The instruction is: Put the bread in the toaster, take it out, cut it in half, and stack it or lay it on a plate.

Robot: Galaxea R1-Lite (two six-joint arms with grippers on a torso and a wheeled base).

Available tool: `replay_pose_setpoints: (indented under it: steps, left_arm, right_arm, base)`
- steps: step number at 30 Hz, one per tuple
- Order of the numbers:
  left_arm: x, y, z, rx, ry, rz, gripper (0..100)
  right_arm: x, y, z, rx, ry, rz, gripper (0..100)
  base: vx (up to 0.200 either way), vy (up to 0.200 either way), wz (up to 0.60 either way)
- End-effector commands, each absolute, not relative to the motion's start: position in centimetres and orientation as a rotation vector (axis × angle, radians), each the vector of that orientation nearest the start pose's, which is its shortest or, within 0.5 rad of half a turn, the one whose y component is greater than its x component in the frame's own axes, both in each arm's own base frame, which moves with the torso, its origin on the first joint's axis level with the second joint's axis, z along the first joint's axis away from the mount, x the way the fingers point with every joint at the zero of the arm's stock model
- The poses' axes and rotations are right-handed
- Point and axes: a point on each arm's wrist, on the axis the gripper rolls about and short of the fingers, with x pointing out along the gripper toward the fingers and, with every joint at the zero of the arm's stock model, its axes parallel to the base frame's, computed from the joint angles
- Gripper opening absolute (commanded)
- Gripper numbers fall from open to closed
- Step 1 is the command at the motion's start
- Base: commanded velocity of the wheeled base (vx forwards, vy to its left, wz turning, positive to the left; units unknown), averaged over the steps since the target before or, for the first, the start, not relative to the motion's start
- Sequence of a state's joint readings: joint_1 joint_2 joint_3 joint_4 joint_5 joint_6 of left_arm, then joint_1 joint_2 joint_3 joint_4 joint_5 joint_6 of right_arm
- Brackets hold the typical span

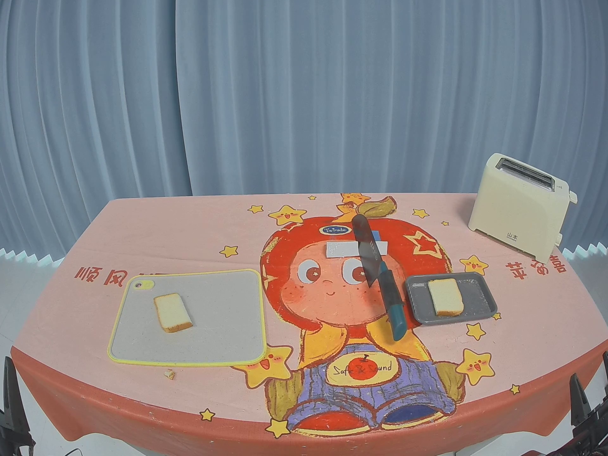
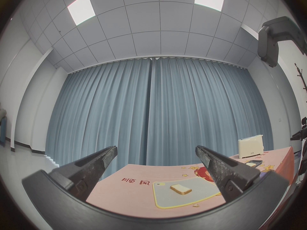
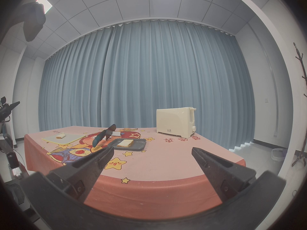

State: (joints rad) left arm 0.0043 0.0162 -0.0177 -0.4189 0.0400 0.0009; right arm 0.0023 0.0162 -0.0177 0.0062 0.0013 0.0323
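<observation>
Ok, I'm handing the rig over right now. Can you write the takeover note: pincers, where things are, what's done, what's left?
Left pincer: open, empty, held short of the table.
Right pincer: open, empty, also short of the table.
Things: one bread piece on the board, left. A second piece on the tray, right. Knife between them, blade end propped up, handle nearest the robot. Toaster far right, nothing sticking out.
Done: apparently toasting and cutting; one half plated.
Left: probably move the board's piece onto the tray.
</observation>
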Motion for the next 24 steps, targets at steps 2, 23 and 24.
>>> replay_pose_setpoints:
  steps: [2,23,24]
  left_arm:
    - [-3.2,0.1,11.8,0.0,-0.425,0.045,100]
    - [-4.1,-0.1,12.8,0.058,-0.222,-0.04,100]
    - [-4.3,-0.1,13.0,0.069,-0.21,-0.044,100]
  right_arm:
    - [-2.3,0.0,7.6,0.032,0.003,0.005,100]
    - [-2.3,0.0,7.6,0.032,0.003,0.003,100]
    - [-2.3,0.0,7.6,0.032,0.003,0.003,100]
  base:
    - [0.0,0.0,0.0]
    - [0.0,0.0,0.0]
    - [0.0,0.0,0.0]
